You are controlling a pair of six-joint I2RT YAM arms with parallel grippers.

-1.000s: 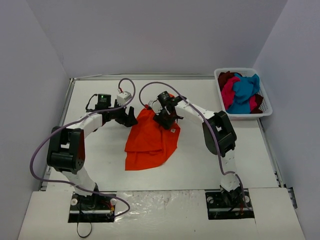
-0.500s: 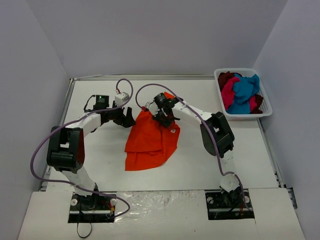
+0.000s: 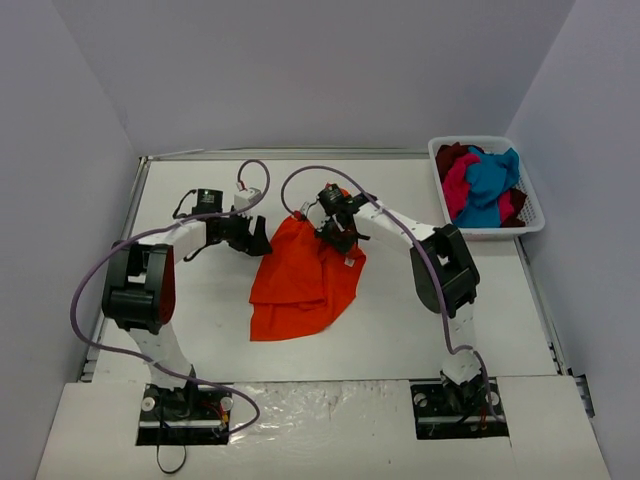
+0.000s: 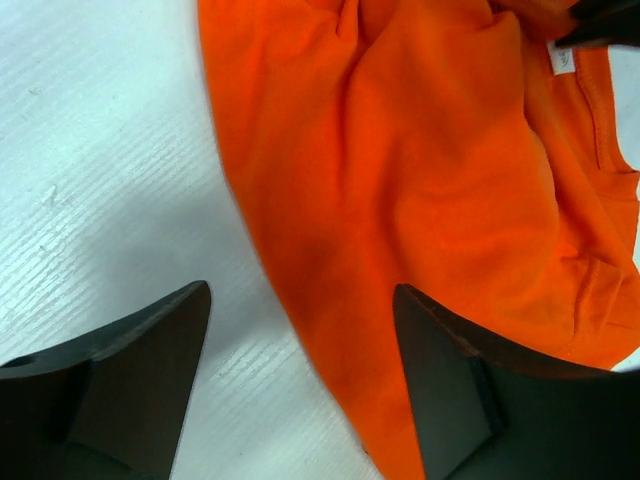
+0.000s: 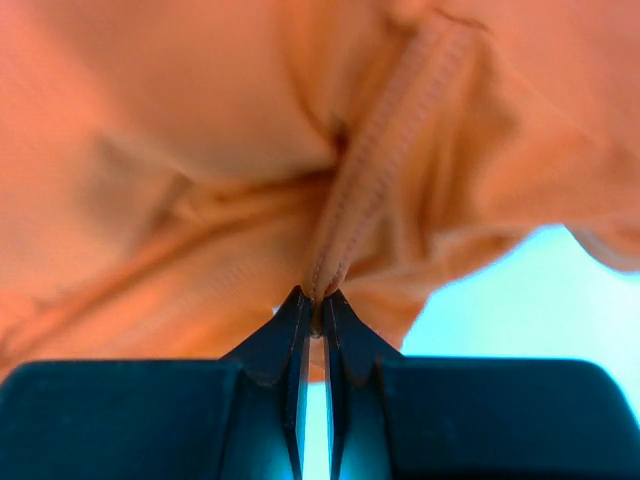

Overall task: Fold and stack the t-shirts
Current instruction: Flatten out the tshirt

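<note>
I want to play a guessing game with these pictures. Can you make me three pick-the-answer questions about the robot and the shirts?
1. Where is the white basket?
A. At the far right corner of the table
B. Between the arm bases
C. On top of the left arm

2. What colour is the shirt spread on the table?
A. Teal
B. Pink
C. Orange

3. What is the right claw doing?
A. Wide open over bare table
B. Shut on the shirt
C. Holding the basket

Answers:
1 A: the top view shows the white basket at the far right edge.
2 C: bright orange cloth lies mid-table.
3 B: its wrist view shows it pinching an orange seam.
</note>
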